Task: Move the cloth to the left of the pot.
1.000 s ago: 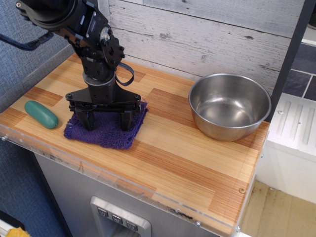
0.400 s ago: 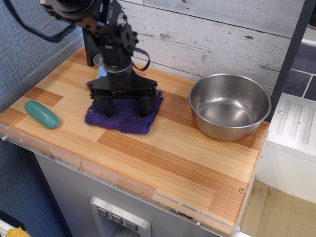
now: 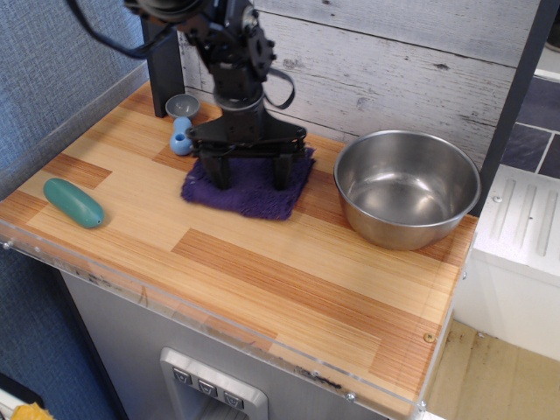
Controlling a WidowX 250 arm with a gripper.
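A black robot gripper (image 3: 249, 173), jaws spread wide, presses both fingertips down onto a folded dark purple terry cloth (image 3: 252, 187) lying just left of a shiny round stainless steel pot (image 3: 407, 187). A small light blue scoop (image 3: 182, 122) sits farther left of the pot, a teal oval bar (image 3: 73, 202) farthest.

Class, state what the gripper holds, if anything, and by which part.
The gripper, fingers spread wide, presses down on the purple cloth near its middle; whether it pinches any fabric cannot be told.

place: mock kitchen test bench
signs: striped wood counter (image 3: 289, 280), whitewashed plank wall (image 3: 385, 52) at top, steel pot (image 3: 407, 188)
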